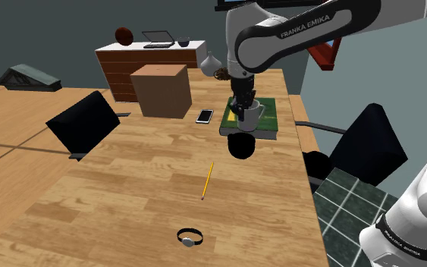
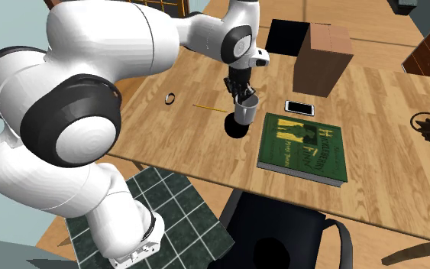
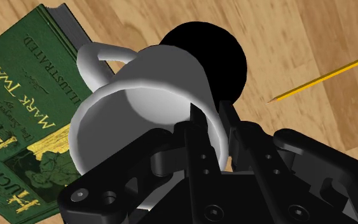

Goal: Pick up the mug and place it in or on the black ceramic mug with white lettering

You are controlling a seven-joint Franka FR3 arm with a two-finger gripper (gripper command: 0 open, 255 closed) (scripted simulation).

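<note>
A plain grey-white mug (image 3: 147,95) hangs in the air with my gripper (image 3: 209,130) shut on its rim, one finger inside and one outside. In the shoulder view the mug (image 1: 249,113) hovers over the near edge of a green book, my gripper (image 1: 245,104) on top of it. The black mug (image 1: 241,146) stands on the wooden table just in front of the book, below and slightly nearer than the held mug. In the second exterior view the held mug (image 2: 245,109) floats just above the black mug (image 2: 237,128). Seen from the wrist, the black mug (image 3: 225,54) lies beyond the held one.
A green book (image 2: 303,148) lies beside the black mug. A yellow pencil (image 1: 208,179), a phone (image 1: 205,116), a cardboard box (image 1: 161,89) and a wristwatch (image 1: 190,237) are on the table (image 1: 128,190). Black chairs (image 1: 83,123) stand at both table sides.
</note>
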